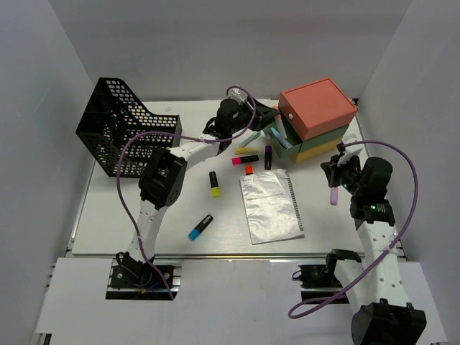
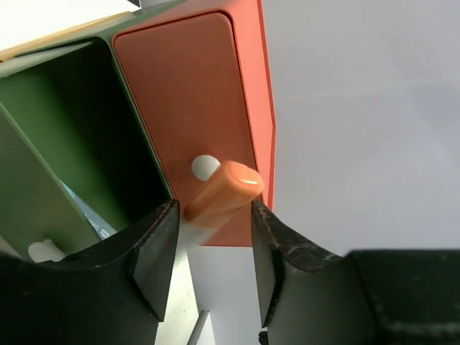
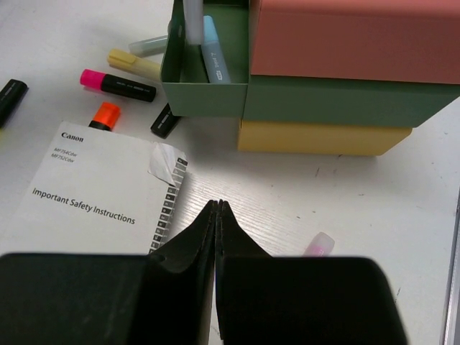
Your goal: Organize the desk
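— What colours does the drawer box (image 1: 316, 108) show?
— Coral on top, green in the middle, yellow at the bottom. The coral front bears a white knob (image 2: 205, 167).
— And the mesh basket (image 1: 118, 133)?
— Black, patterned all over with a grid of holes. The desk (image 1: 144, 215) is white.
— The pens?
— Black barrels mostly: the blue-capped marker (image 1: 200, 227), the yellow-capped marker (image 1: 214, 183), the pink-capped marker (image 1: 245, 159). The orange-capped marker (image 2: 223, 190) has a pale barrel. The pale pink marker (image 1: 334, 195) is translucent at its tip.
— The booklet (image 3: 93, 194)?
— White with black print, with a strip of small dark squares down one edge.
— The cables (image 1: 402, 208)?
— Purple.
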Tool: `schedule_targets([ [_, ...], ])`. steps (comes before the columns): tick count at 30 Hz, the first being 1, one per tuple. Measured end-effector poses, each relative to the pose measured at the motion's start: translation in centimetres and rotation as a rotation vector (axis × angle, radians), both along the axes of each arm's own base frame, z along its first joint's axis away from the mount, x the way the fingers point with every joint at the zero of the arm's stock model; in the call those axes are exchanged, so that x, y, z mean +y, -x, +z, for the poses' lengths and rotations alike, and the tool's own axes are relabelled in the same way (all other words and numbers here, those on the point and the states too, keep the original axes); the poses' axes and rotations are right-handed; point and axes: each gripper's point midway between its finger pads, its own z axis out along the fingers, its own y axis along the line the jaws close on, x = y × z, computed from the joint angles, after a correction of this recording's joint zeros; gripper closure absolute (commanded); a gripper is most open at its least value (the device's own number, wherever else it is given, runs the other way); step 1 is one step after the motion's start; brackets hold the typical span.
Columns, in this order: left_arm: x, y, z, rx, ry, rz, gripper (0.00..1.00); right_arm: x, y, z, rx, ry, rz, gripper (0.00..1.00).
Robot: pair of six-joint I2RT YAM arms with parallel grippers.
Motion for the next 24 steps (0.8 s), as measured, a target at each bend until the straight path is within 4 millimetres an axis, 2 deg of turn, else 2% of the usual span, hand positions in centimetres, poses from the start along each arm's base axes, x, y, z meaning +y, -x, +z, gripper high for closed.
schedule_targets([
  [3,0.0,-0.1,0.0,0.002,-0.003,0.002,0.44,-0.1,0.0,0.0,0.000,-0.002,-0.002,1.00],
  [8,-0.2,-0.4,1.5,-0.023,0.014,0.000,0.44,-0.4,0.0,0.0,0.000,-0.007,-0.004,1.00],
  [11,-0.1,-0.4,1.8,-0.034,0.013,-0.005,0.47,-0.5,0.0,0.0,0.000,-0.011,-0.003,0.99],
  [12,0.0,-0.4,1.8,-0.037,0.011,-0.009,0.50,-0.5,0.1,0.0,0.000,-0.013,-0.001,0.93],
  [13,0.1,-0.4,1.7,-0.043,0.004,-0.013,0.59,-0.4,0.1,0.0,0.000,-0.014,0.003,0.84],
  [14,0.2,-0.3,1.5,-0.051,-0.005,-0.021,0.61,-0.5,0.1,-0.1,0.001,-0.015,0.004,0.63],
  [16,0.9,0.3,0.9,-0.073,-0.044,-0.047,0.64,-0.6,0.3,-0.3,0.006,-0.018,0.002,0.46],
  [17,1.5,0.9,0.3,-0.087,-0.078,-0.061,0.65,-0.8,0.3,-0.5,0.009,-0.019,-0.002,0.35],
  [19,3.6,2.9,-0.8,-0.104,-0.160,-0.091,0.63,-1.1,0.2,-0.6,0.012,-0.017,-0.011,0.32],
  [21,6.2,5.3,-1.4,-0.160,-0.260,-0.116,0.55,-1.5,0.2,-1.0,0.034,-0.016,-0.019,0.30],
  [24,12.0,10.9,0.6,-0.282,-0.376,-0.104,0.42,-1.9,0.3,-2.1,0.115,-0.004,-0.028,0.28],
])
